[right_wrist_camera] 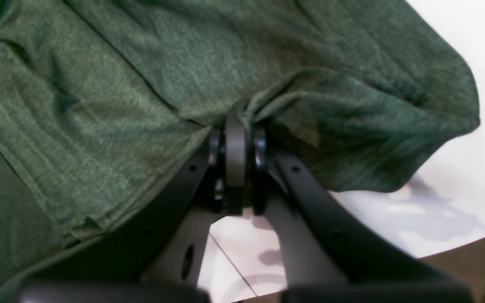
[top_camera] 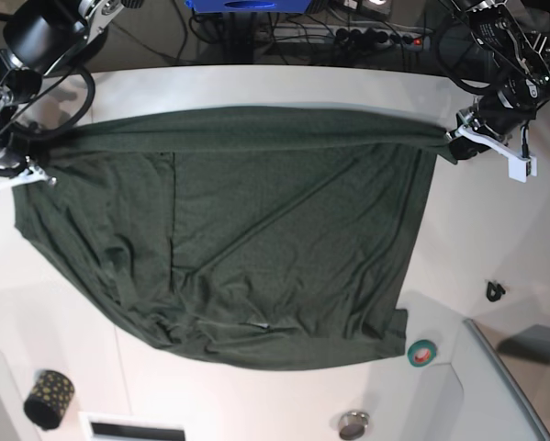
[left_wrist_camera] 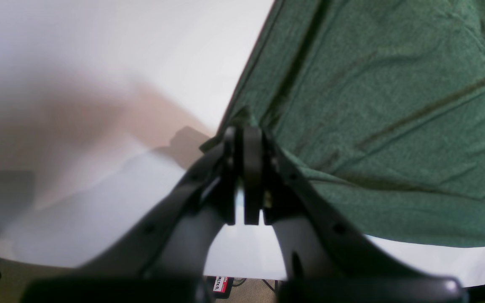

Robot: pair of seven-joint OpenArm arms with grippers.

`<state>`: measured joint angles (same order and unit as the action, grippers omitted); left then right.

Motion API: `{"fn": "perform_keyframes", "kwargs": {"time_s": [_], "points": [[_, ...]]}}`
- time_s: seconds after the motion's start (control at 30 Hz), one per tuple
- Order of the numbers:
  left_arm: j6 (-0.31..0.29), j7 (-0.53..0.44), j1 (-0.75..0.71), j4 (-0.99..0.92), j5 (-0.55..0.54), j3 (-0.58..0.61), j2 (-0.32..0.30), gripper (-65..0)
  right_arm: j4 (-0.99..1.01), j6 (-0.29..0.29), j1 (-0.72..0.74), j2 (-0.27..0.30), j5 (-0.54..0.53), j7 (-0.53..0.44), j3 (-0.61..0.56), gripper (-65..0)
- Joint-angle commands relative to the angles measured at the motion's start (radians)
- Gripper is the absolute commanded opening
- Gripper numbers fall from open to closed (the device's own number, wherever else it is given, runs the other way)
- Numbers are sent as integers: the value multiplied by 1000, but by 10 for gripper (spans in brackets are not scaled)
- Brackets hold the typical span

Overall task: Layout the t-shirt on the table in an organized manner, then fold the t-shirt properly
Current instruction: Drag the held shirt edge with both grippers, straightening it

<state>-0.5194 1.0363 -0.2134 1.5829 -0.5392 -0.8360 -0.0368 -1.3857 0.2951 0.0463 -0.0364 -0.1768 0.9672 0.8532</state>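
Note:
The dark green t-shirt (top_camera: 256, 230) lies spread over the white table (top_camera: 495, 220), its far edge pulled taut between both grippers. My left gripper (top_camera: 451, 138), on the right of the base view, is shut on a corner of the t-shirt (left_wrist_camera: 394, 105). In the left wrist view the left gripper (left_wrist_camera: 244, 132) pinches the cloth's edge just above the table (left_wrist_camera: 141, 63). My right gripper (top_camera: 38, 158) is shut on the opposite corner. The right wrist view shows the right gripper (right_wrist_camera: 236, 126) clamping bunched t-shirt fabric (right_wrist_camera: 120, 84) over the table (right_wrist_camera: 470, 160). The near hem lies rumpled.
A green tape roll (top_camera: 422, 351) sits just off the shirt's near right corner. A dark spotted roll (top_camera: 50, 397) stands at the near left, a small metal disc (top_camera: 353, 424) at the near edge, a small black object (top_camera: 495, 291) to the right. Cables run behind the table.

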Motion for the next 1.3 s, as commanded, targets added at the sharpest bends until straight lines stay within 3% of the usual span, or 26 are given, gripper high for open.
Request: {"fn": "perform_keyframes", "kwargs": {"time_s": [0.0, 0.13, 0.27, 0.33, 0.5, 0.63, 0.7, 0.77, 0.87, 0.93, 1.0, 1.03, 1.1, 1.17, 1.27], "points": [[2, -15, 6, 15, -15, -3, -12, -650, -21, 2, 13, 11, -10, -18, -2, -642], [2, -15, 6, 15, -15, -3, -12, -650, -22, 2, 14, 10, -11, -18, -2, -605], [2, -14, 6, 21, -17, -3, -12, -650, -22, 2, 14, 11, -11, -38, -4, -411], [2, -14, 6, 21, -17, -3, -13, -553, -22, 2, 10, 11, -11, -81, -4, -335], [2, -15, 16, 23, -20, -6, -13, -313, -33, 9, -18, 8, -11, -213, -5, -329], [-5, -14, 47, 23, -23, -76, -13, -225, -113, 11, -66, 3, -13, -274, -5, -329], [-6, -12, 62, 24, -23, -136, -12, -221, -177, 49, -99, 0, -14, -274, -5, -329], [-9, -11, 67, 52, -46, -187, -13, -221, -241, 132, -135, -13, -14, -276, -5, -329], [-66, -9, 18, 123, -127, -208, -28, -224, -341, 275, -204, -20, -14, -268, -7, -330], [-100, -9, -27, 153, -158, -204, -39, -225, -352, 323, -244, -29, -10, -264, -45, -330], [-124, -12, -68, 156, -160, -167, -45, -230, -352, 327, -296, -17, -10, -267, -116, -353], [-132, -14, -88, 156, -160, -141, -53, -257, -350, 327, -316, -12, -10, -270, -156, -395], [-133, -15, -114, 153, -160, -90, -65, -395, -350, 329, -336, 2, -10, -281, -226, -516], [-133, -15, -120, 152, -160, -42, -67, -634, -326, 326, -337, 5, -10, -304, -277, -620], [-133, -15, -114, 144, -127, 36, -81, -650, -252, 312, -303, 7, -8, -314, -302, -627]]}}
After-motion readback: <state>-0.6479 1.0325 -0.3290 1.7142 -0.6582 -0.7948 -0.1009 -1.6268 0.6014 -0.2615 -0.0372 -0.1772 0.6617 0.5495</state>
